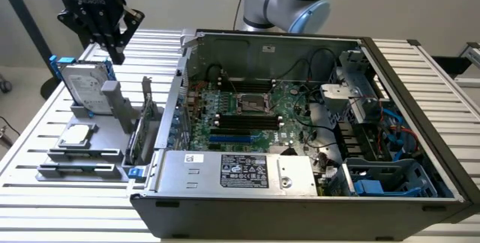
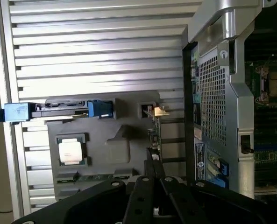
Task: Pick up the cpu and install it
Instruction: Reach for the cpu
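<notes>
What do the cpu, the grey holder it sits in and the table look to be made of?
The cpu: a pale silver top with a soft sheen, likely a metal lid. The holder: flat matte grey with moulded-looking pockets, probably plastic, though painted metal can't be ruled out. The table: ribbed slats with bright streaked glare, seemingly bare aluminium.

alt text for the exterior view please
A black gripper, fingers shut, hangs above a standing hard drive in a grey holder at the exterior view's left, where the cpu lies flat. Beside it, an open computer case on a slatted table shows its motherboard.
</notes>
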